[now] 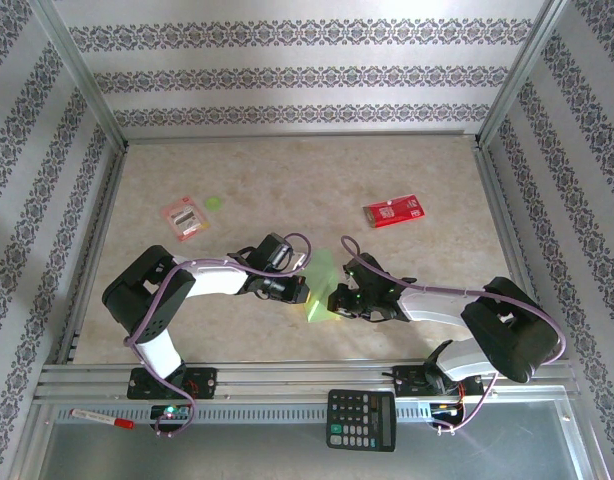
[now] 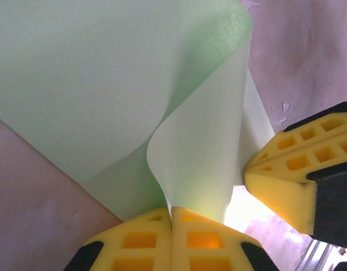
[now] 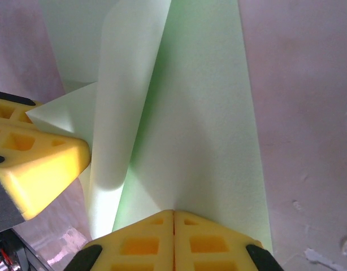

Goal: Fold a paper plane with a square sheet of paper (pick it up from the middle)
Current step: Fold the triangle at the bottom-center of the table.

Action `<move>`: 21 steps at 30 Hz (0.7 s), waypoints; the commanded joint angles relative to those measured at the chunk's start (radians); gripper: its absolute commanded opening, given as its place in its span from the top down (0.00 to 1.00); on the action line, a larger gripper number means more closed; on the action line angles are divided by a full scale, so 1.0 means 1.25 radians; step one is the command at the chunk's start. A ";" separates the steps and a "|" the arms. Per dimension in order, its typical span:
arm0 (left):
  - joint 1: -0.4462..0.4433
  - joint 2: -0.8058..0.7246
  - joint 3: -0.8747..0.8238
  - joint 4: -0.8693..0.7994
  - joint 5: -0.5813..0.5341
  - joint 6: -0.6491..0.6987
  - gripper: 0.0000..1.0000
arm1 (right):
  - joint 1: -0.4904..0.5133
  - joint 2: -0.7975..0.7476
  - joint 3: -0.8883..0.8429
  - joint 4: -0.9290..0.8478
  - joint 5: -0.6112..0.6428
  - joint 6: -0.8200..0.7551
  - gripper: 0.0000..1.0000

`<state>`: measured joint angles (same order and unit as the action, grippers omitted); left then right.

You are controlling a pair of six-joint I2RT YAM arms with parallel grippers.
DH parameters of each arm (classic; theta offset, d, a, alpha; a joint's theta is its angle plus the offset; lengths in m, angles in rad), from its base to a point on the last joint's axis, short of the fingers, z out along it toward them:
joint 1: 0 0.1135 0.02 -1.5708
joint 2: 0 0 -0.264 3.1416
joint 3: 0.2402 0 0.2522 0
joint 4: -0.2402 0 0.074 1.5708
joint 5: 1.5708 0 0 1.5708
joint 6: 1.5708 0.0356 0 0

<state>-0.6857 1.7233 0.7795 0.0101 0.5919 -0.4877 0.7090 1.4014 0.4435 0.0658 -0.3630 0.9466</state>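
The left gripper (image 2: 172, 213) was pinched shut on one edge of the green paper (image 1: 323, 284), which stood curled and half-folded over the near middle of the table (image 1: 287, 180). The right gripper (image 3: 173, 214) was clamped on the paper's other side. A clean crease probably called for lining the edges up squarely first, without tugging hard enough to tear the paper.

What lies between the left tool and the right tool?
The square sheet of paper, pinched by the left tool and right tool; the top view shows it.
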 commanded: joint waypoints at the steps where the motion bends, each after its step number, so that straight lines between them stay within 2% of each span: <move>1: 0.009 -0.014 0.008 -0.012 0.018 -0.014 1.00 | -0.006 -0.003 -0.005 -0.043 0.022 -0.016 0.93; 21: 0.011 0.027 0.035 -0.019 0.021 -0.006 1.00 | -0.007 -0.005 -0.006 -0.046 0.023 -0.015 0.93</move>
<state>-0.6853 1.7439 0.8112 0.0101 0.6178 -0.5022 0.7090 1.4014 0.4438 0.0647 -0.3634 0.9432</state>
